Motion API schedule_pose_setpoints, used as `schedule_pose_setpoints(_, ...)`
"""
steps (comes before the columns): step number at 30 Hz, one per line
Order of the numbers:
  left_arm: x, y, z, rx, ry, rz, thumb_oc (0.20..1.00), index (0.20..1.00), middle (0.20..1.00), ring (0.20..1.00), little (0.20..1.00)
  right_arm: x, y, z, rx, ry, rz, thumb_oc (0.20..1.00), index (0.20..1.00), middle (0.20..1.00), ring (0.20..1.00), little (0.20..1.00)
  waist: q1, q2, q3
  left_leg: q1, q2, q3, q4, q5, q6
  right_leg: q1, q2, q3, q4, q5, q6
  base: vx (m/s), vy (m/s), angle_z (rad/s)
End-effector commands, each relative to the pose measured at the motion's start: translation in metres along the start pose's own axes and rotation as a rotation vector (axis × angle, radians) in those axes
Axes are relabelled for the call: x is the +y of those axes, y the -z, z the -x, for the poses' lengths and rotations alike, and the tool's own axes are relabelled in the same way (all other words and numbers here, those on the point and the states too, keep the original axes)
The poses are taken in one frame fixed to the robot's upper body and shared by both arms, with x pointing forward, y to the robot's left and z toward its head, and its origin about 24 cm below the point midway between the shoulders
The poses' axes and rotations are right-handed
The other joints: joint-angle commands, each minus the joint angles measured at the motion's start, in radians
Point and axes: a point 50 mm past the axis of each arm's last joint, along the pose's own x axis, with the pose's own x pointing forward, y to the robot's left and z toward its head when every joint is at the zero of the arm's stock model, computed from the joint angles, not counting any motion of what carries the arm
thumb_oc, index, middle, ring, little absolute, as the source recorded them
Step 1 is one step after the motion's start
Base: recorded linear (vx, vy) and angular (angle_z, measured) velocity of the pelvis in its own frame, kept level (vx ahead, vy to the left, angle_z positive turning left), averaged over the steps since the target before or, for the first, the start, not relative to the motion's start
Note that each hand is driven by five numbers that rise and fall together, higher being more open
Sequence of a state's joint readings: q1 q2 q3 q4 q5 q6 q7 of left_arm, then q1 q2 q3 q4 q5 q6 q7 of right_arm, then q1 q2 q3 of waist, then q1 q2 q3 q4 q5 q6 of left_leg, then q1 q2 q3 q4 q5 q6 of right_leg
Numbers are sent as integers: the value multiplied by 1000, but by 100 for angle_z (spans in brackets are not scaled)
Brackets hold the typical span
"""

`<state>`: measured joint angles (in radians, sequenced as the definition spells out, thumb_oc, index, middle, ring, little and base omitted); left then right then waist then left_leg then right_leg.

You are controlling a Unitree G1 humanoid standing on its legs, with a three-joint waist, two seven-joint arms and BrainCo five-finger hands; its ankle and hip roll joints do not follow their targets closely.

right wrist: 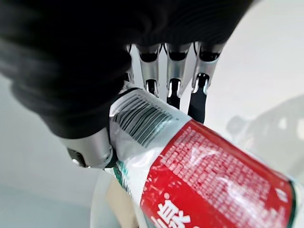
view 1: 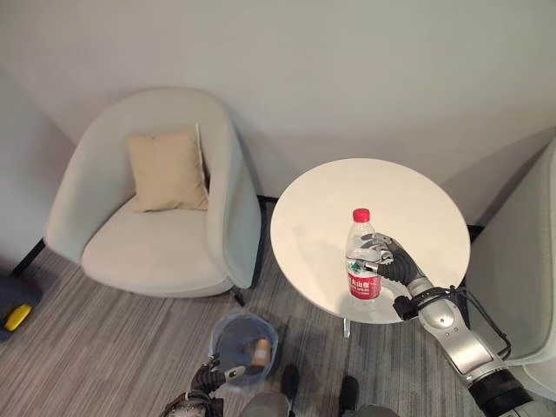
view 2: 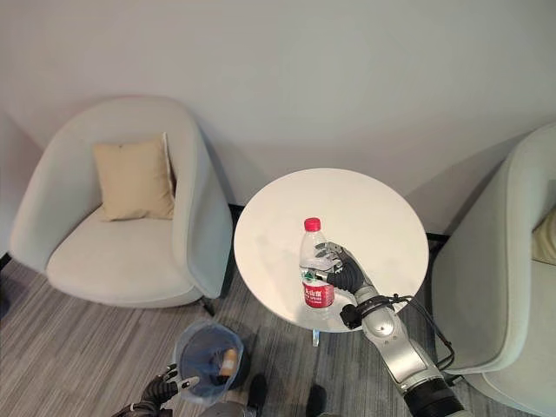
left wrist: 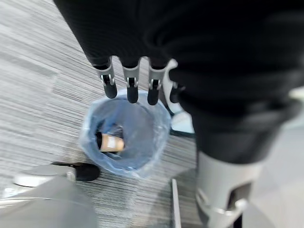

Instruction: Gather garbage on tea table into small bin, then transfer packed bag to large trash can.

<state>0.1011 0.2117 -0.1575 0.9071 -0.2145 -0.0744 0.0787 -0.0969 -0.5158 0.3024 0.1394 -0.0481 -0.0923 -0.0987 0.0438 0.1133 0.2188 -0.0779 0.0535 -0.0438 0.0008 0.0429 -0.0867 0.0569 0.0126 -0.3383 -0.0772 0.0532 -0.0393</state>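
Your left hand (left wrist: 133, 83) hangs with relaxed fingers over the blue-lined small bin (view 1: 246, 346) on the floor. Your right hand (view 1: 393, 259) wraps the red-labelled, red-capped bottle (view 1: 363, 255), standing near the tea table's (view 1: 330, 200) front edge.

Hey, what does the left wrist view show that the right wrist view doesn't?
Left wrist view alone: the left hand with straight fingers above the small bin, lined with a blue bag, a brown item inside, on grey carpet. Right wrist view alone: the right hand wrapped round the bottle with its red label, over the white table. Shared: each hand's dark cover and metal-and-black fingers.
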Motion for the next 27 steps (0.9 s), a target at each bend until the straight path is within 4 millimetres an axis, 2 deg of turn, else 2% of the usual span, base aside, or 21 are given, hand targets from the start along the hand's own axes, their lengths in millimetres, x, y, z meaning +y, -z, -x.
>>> schedule_pose_setpoints(1,10,-20,-3,-87,-15,-81,1000,1000,1000,1000,1000,-12,-35,-9,-188,82,-40,200,200,200,200,200,-16,-93,-22,-27,-8,140,120,-45,7,34,-83,47,11,-169,80,-139,80,76)
schedule_pose_setpoints(4,11,-19,-3,-84,-16,-98,1000,1000,1000,1000,1000,-17,-31,-8,-167,110,-24,200,200,200,200,200,-36,-84,-35,24,15,224,95,-72,11,26,-98,1,11,-162,87,-20,101,60)
schedule_pose_setpoints(5,10,-19,-2,-82,-14,-108,1000,1000,1000,1000,1000,-17,-29,-7,-156,113,-21,200,200,200,200,200,-40,-80,-40,39,16,232,82,-73,13,27,-100,-8,9,-159,90,43,148,98)
schedule_pose_setpoints(11,12,-14,-2,-63,-22,-115,1000,1000,1000,1000,1000,-17,-29,-13,-149,113,-26,200,200,200,200,200,-34,-78,-52,66,-7,220,50,-92,29,34,-121,-12,18,-151,106,82,173,41)
schedule_pose_setpoints(15,20,-11,-1,-52,-50,-104,1000,1000,1000,1000,1000,-10,-34,-17,-160,96,-46,200,200,200,200,200,-10,-96,-43,56,-34,204,69,-121,60,21,-155,8,70,-159,124,68,214,16)
schedule_pose_setpoints(17,25,-13,-1,-55,-66,-92,1000,1000,1000,1000,1000,-6,-34,-17,-161,81,-46,200,200,200,200,200,1,-101,-36,49,-47,195,76,-132,78,-12,-173,20,134,-169,134,19,181,-6)
schedule_pose_setpoints(19,28,-16,-1,-65,-74,-89,1000,1000,1000,1000,1000,-5,-35,-17,-164,78,-46,200,200,200,200,200,2,-105,-30,43,-54,185,81,-136,85,-35,-178,40,173,-173,135,5,98,-6)
schedule_pose_setpoints(20,31,-22,-3,-78,-83,-91,1000,1000,1000,1000,1000,-4,-37,-17,-170,75,-47,200,200,200,200,200,-5,-112,-16,36,-64,163,91,-141,92,-68,-169,90,216,-174,136,-1,101,15)
schedule_pose_setpoints(21,33,-35,-5,-121,-93,-91,1000,1000,1000,1000,1000,-6,-38,-18,-176,82,-45,200,200,200,200,200,-21,-116,-4,22,-85,130,103,-146,104,-126,-125,213,263,-177,147,17,117,48)
schedule_pose_setpoints(24,35,-36,-5,-123,-96,-93,1000,1000,1000,1000,1000,-7,-40,-19,-181,83,-39,200,200,200,200,200,-18,-117,-9,19,-93,117,98,-145,111,-153,-106,241,254,-160,138,44,40,70)
schedule_pose_setpoints(27,35,-37,-6,-122,-95,-87,1000,1000,1000,1000,1000,-3,-36,-17,-164,63,-39,200,200,200,200,200,-27,-120,12,36,-115,70,88,-145,117,-232,-70,262,247,-128,137,74,0,-3)
